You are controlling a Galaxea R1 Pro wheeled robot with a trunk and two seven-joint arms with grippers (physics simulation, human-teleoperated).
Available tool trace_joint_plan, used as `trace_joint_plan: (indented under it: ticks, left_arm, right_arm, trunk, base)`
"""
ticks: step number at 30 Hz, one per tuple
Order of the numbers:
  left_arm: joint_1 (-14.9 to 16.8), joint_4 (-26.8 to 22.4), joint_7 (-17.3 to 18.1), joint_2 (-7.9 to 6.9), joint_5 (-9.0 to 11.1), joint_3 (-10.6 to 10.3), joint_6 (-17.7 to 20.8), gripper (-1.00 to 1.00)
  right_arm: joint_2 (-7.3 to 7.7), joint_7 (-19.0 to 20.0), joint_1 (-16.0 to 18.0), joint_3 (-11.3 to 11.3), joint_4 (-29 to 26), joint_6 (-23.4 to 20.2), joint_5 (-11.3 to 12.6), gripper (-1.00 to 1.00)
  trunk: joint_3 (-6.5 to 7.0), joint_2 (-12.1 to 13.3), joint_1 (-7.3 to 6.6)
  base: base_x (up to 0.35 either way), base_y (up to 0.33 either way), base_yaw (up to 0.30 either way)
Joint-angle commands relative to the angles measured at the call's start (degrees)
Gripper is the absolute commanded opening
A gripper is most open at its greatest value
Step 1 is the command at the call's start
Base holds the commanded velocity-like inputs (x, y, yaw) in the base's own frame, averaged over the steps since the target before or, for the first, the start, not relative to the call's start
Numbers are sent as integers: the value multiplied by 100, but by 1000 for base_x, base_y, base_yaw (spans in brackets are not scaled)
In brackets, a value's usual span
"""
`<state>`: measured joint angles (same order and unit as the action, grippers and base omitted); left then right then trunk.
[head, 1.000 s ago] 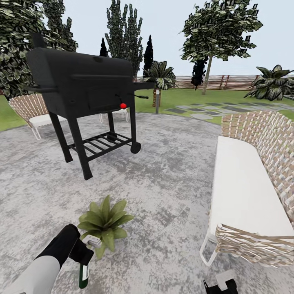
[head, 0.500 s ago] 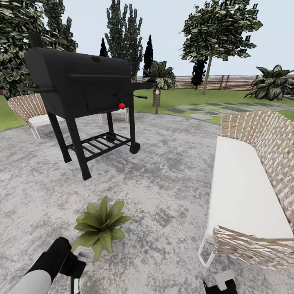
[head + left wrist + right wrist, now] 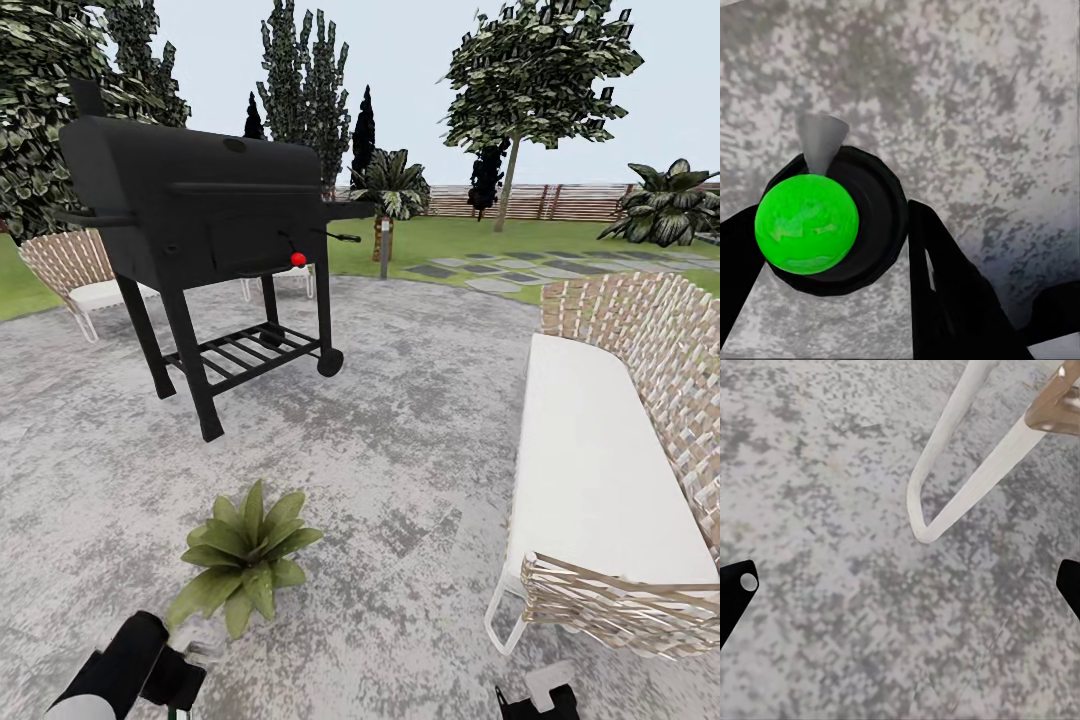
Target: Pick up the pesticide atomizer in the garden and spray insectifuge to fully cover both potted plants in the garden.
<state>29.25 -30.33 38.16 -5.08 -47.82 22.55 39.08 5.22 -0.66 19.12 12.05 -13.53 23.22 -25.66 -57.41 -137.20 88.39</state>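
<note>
- Left arm has dropped lower since a second ago.
- Left claw (image 3: 832, 247) pinches the pesticide atomizer (image 3: 810, 221), upright, nozzle over paving (image 3: 420, 420).
- Potted plant (image 3: 245, 555) sits just ahead of it.
- Right claw (image 3: 900, 585) spread, farther off.

- Left arm (image 3: 110, 675) is reaching forward low in the head view, sleeve white, wrist black.
- Left gripper (image 3: 832, 247) is clamping the pesticide atomizer (image 3: 821, 217) between its dark fingers (image 3: 945, 285).
- Right gripper (image 3: 900, 585) is pointing downward, fingertips (image 3: 736, 585) spread wide apart, holding nothing.
</note>
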Motion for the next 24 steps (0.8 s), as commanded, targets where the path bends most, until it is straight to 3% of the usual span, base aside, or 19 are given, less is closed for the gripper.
trace_joint_plan:
  ticks: [1, 4, 7, 11, 24]
  left_arm:
    - [-56, -8, 46, 4, 18, 39, -161, -100]
    - [-125, -8, -55, -11, 204, 114, -370, -100]
    - [-153, -5, -453, 11, 363, 299, -459, -100]
    - [-138, -62, -676, 0, 387, 346, -462, -100]
    - [-95, -110, -708, -26, 374, 319, -420, -100]
  right_arm:
    - [1, -7, 4, 42, 8, 24, -57, 100]
    - [-1, -7, 4, 43, 4, 24, -47, 100]
    - [3, -12, 4, 49, 5, 24, -45, 100]
    - [1, -13, 4, 52, 8, 24, -44, 100]
    - [-28, -13, 4, 51, 17, 22, -35, 100]
  trunk:
    - [-5, -2, -1]
    - [-5, -2, -1]
    - [-5, -2, -1]
    - [-5, -2, -1]
    - [-23, -42, 21]
  base:
    - [0, 0, 0]
    - [0, 0, 0]
    - [0, 0, 0]
    - [0, 0, -2]
    - [0, 0, -66]
